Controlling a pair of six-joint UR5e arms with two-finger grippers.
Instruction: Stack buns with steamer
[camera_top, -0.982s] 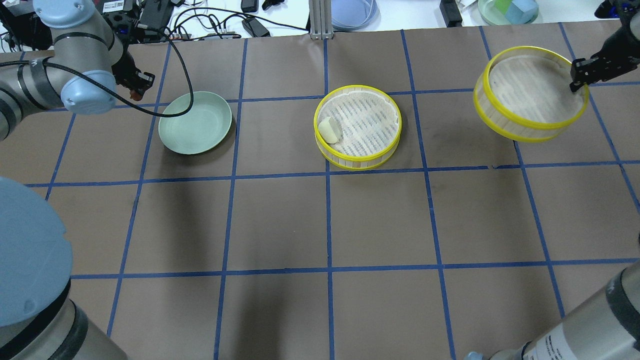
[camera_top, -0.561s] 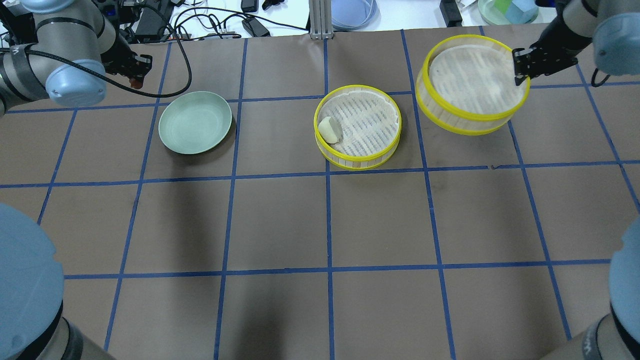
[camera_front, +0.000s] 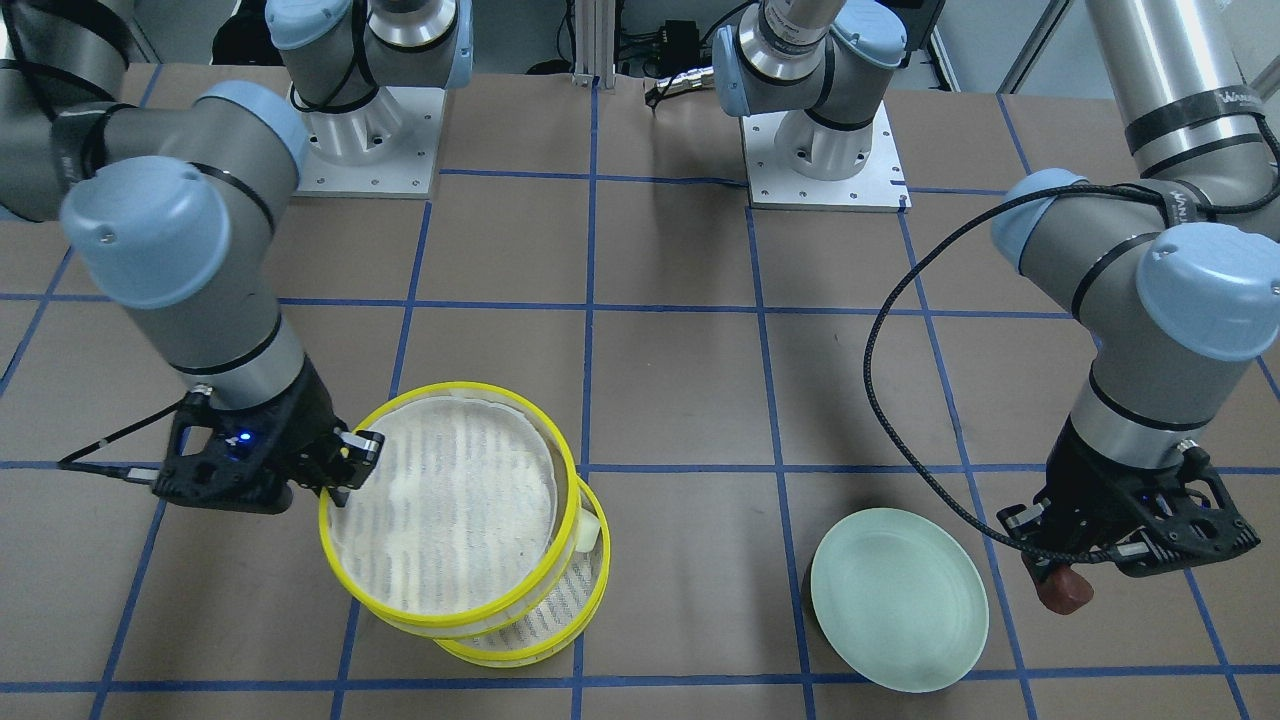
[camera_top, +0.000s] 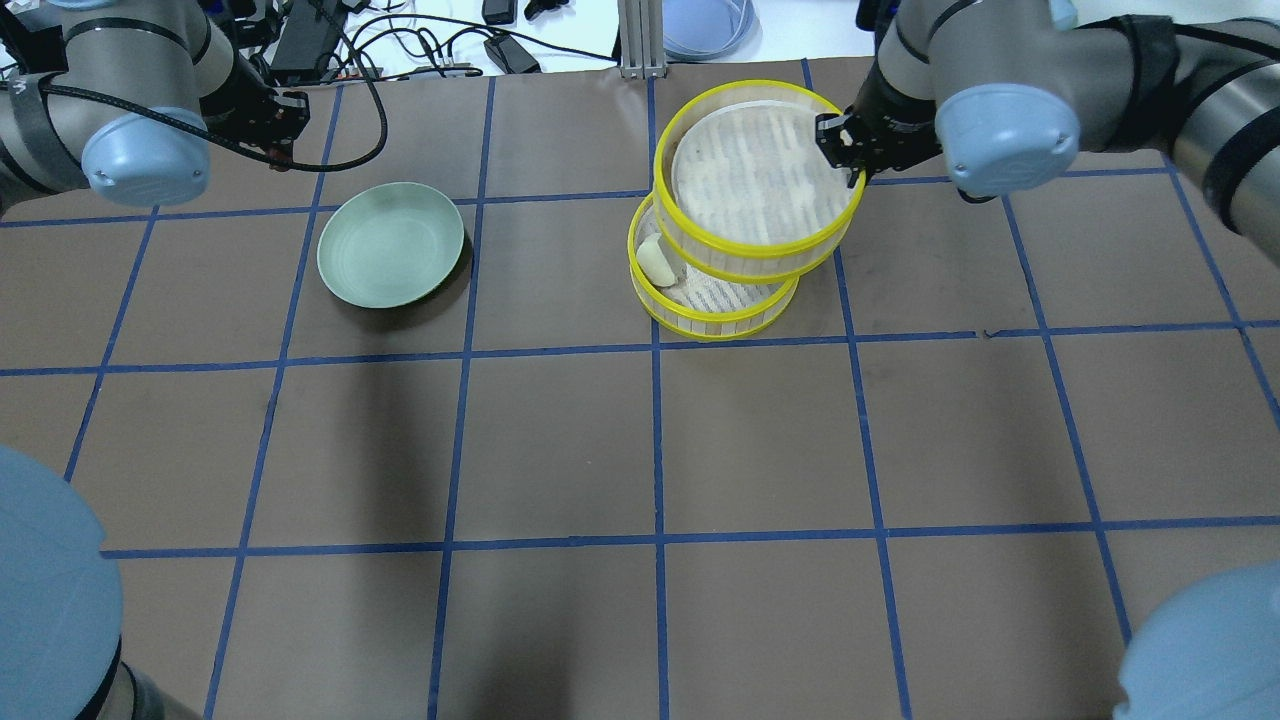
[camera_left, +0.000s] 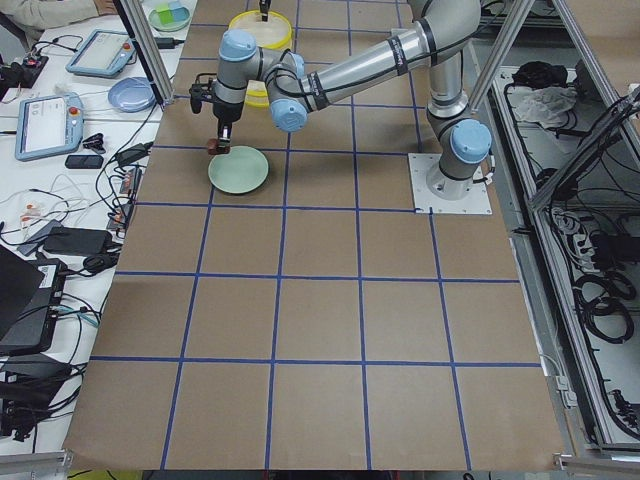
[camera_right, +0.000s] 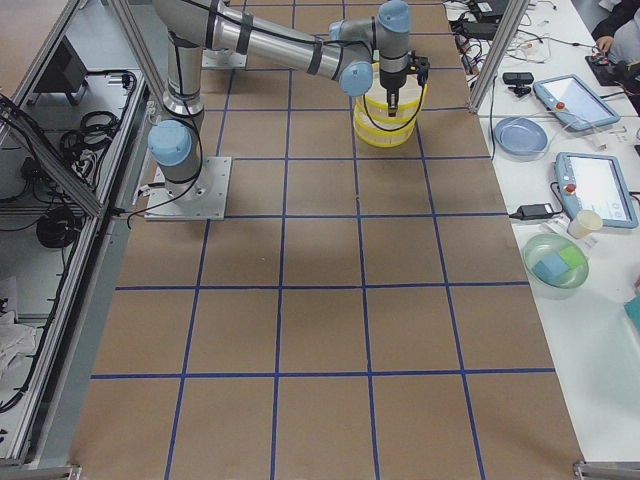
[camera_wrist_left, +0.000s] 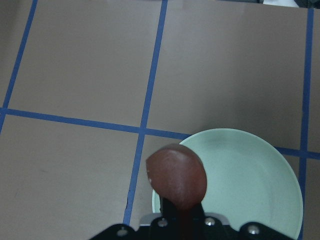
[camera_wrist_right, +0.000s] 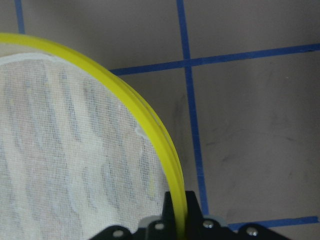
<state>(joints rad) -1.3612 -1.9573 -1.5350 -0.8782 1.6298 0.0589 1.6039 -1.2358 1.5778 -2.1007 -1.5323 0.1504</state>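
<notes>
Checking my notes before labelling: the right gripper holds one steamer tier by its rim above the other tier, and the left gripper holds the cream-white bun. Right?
One slip: the left gripper holds the dark reddish-brown bun, plain in the left wrist view. The cream-white bun lies in the lower tier. The right gripper does hold the upper tier by its rim.

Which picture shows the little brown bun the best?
The left wrist view: the brown bun fills the middle, close up, pinched in the left gripper by the green plate. The front-facing view shows it small under that gripper; the left side view, a tiny dot; overhead barely shows it; the others miss it.
</notes>
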